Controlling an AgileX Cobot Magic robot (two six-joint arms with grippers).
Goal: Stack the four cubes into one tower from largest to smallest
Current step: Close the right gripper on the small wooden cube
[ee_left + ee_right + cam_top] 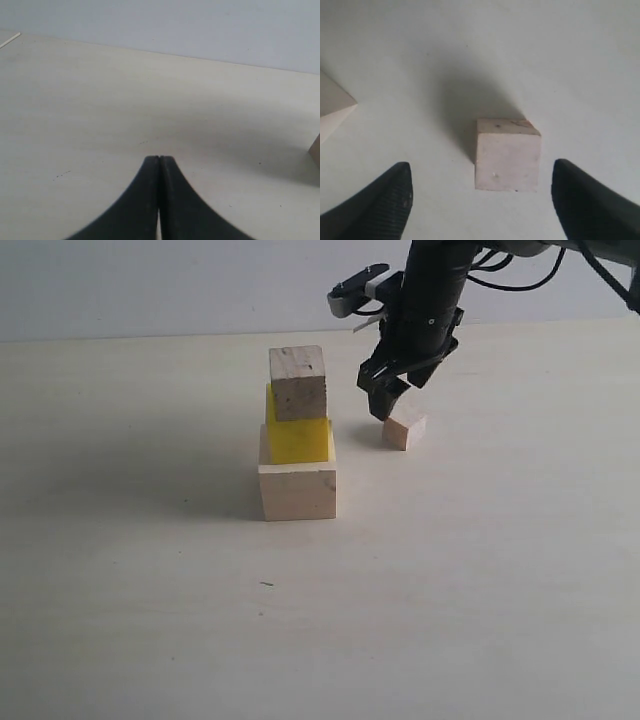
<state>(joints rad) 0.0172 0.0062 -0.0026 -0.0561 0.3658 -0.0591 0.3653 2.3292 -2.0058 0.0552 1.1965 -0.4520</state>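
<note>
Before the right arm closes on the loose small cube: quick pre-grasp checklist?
1. Right gripper open: ok.
2. Tiny cube between its fingers: ok, though off-centre toward one.
3. Fingers low enough to grip: not yet.
4. Base cube, yellow cube and speckled cube stacked and standing: ok.
5. Speckled cube's top bare for the placement: ok.
6. Left gripper shut and away from those three: ok.

No legible txt (none anywhere).
</note>
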